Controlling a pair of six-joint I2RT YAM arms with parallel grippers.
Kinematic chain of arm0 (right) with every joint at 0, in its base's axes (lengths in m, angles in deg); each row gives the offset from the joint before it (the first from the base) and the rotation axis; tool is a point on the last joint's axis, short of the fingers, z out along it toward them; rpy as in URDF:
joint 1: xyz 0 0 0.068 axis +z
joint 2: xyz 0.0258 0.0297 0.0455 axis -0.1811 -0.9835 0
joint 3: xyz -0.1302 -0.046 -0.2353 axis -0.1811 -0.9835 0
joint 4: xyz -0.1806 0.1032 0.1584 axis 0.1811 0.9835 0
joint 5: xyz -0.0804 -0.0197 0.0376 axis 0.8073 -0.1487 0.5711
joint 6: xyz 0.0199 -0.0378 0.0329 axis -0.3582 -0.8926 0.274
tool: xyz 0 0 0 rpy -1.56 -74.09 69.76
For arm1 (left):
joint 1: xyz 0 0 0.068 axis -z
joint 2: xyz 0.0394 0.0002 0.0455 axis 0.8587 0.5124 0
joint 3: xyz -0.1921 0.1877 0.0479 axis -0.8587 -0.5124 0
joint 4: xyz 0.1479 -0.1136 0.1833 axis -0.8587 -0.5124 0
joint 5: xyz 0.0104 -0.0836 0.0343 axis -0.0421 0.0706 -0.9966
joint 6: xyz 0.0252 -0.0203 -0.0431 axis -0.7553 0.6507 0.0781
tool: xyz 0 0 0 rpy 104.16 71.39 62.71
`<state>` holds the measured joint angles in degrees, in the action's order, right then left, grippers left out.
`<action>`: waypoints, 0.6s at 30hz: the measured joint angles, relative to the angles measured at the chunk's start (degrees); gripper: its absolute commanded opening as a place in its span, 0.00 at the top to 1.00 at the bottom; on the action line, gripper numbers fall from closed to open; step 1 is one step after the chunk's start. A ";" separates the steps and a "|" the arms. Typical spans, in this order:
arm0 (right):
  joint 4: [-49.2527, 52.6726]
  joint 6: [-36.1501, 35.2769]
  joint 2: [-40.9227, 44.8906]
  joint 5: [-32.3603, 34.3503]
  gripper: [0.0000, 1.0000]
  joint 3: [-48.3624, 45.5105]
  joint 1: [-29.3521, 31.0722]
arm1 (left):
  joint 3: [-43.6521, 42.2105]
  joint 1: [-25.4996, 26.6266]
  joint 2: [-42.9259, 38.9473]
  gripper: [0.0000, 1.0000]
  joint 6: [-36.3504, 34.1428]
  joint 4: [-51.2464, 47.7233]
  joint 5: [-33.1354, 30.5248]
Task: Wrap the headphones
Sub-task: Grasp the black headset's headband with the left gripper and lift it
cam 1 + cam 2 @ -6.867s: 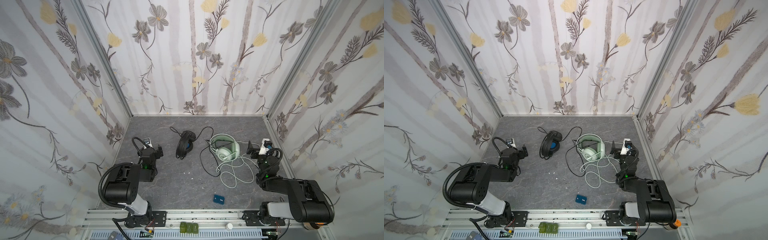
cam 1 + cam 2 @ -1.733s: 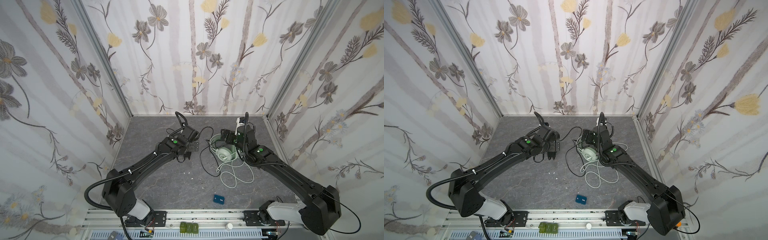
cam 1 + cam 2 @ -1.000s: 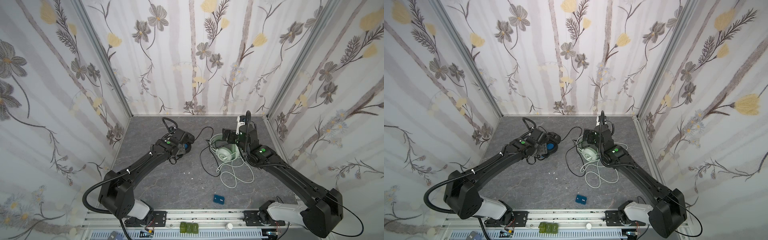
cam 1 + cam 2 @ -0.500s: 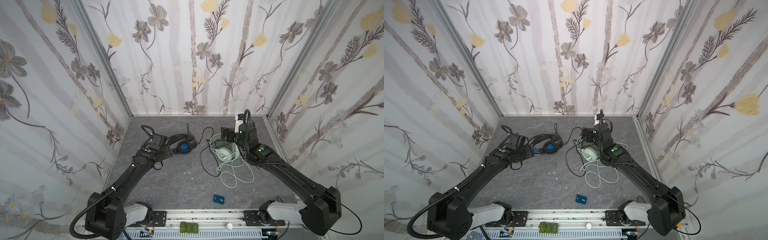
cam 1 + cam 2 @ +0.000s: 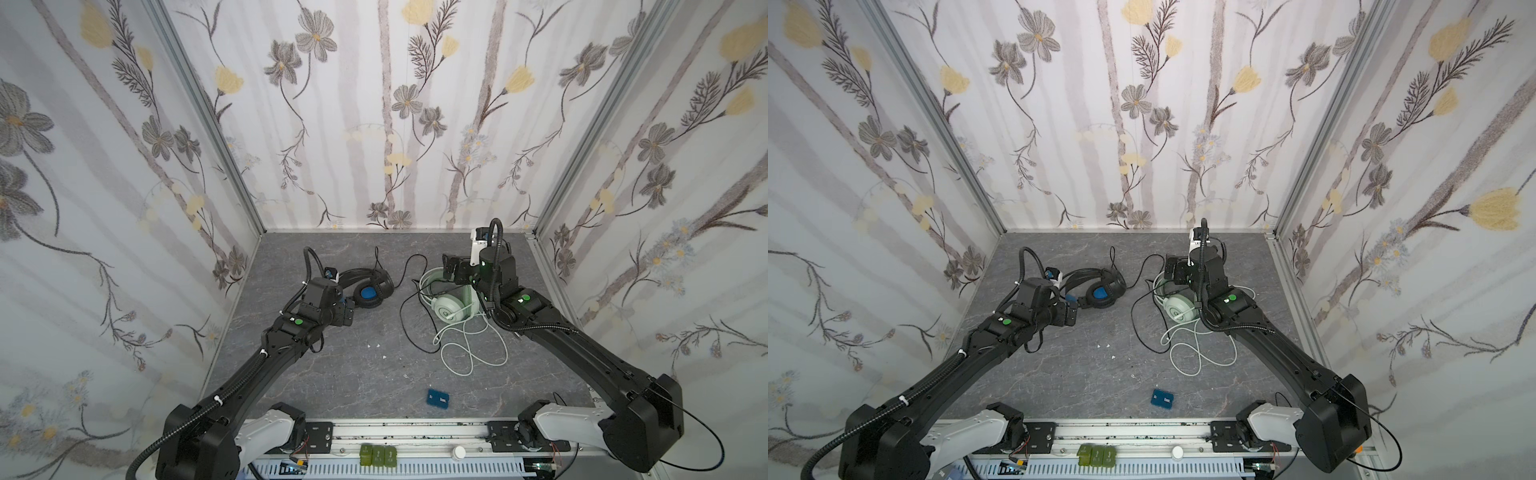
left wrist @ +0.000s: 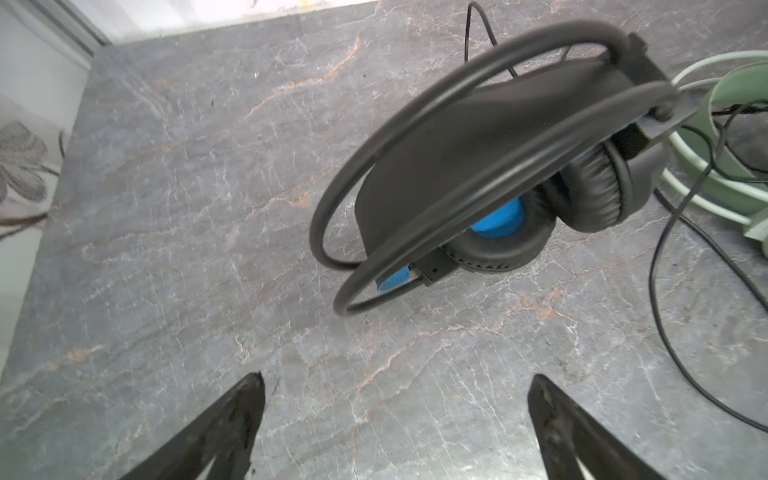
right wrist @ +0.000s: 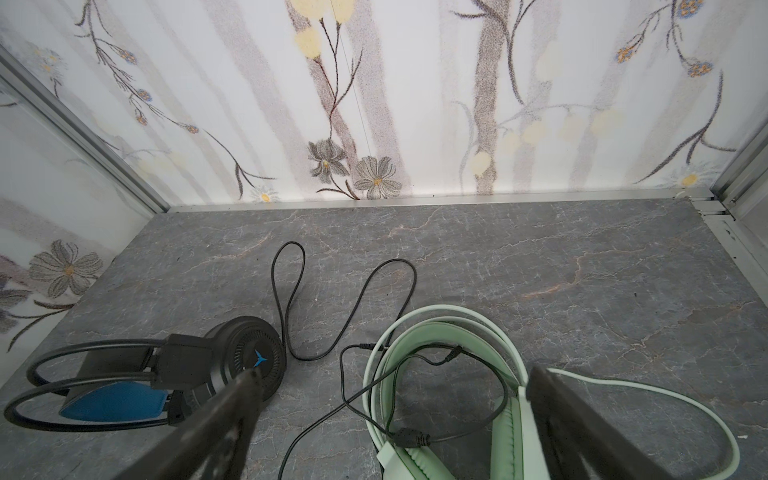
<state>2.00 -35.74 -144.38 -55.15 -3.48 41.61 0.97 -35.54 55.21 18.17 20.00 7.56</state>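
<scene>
— Black headset (image 5: pixel 368 286) on the grey stone table (image 5: pixel 340 374), back left. Left gripper (image 6: pixel 395 386) just beside it, jaws wide, nothing between them.
— Mint headset (image 5: pixel 451 305) right of it, pale cable (image 5: pixel 469 353) in loose loops toward the front. Right gripper (image 7: pixel 390 378) over its band, jaws spread wide, holding nothing.

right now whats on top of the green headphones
The black cable crosses over the green headphones band, connector lying inside its loop. The right hand covers part of the earcups.
</scene>
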 measured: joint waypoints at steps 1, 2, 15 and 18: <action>0.00 -0.17 0.00 0.02 0.00 0.04 -0.02 | 0.02 0.15 1.49 0.00 -0.94 1.86 -1.03; 0.02 -0.39 0.02 0.02 0.00 0.04 -0.09 | 0.11 0.15 2.84 0.00 -1.66 3.39 -1.88; 1.70 -1.90 3.63 0.02 0.00 0.04 -3.61 | 9.94 -0.42 22.75 0.68 -5.60 15.85 -6.84; 2.27 -2.29 4.92 0.02 0.00 -0.13 -3.93 | 11.47 -0.37 23.67 0.85 -5.55 15.58 -5.55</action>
<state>4.27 -38.03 -139.46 -55.13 -3.61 37.68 12.45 -35.91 78.89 12.62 35.58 2.01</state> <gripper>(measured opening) 0.996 0.240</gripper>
